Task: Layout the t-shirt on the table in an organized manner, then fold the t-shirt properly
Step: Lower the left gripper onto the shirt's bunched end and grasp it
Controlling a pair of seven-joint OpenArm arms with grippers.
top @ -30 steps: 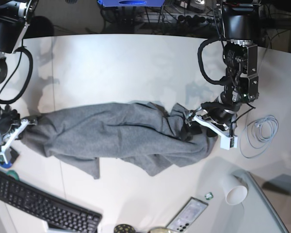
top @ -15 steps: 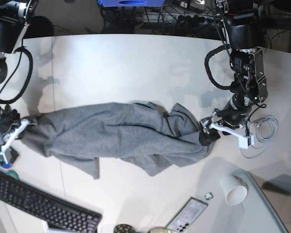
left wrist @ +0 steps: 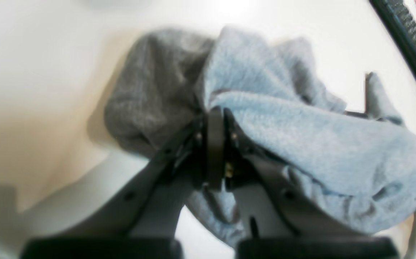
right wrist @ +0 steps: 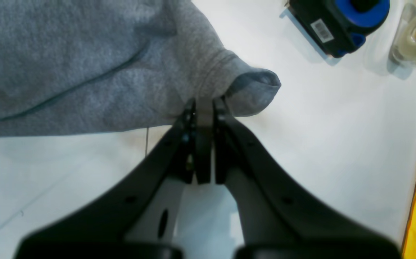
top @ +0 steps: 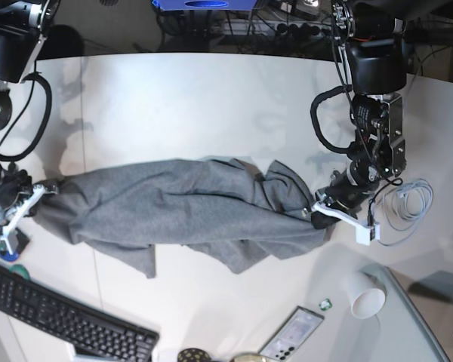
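Grey t-shirt (top: 181, 215) bunched across the counter (top: 211, 98) from nine to three o'clock; left pincer (top: 317, 212) and right pincer (top: 44, 188) each clamped on an end; spreading unfinished, folding not begun.

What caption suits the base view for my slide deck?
Both grippers, left and right, pinch opposite ends of a rumpled grey t-shirt on the white table.

Heather-grey t-shirt (top: 181, 207) (seemingly plain) on white table (top: 196, 105).
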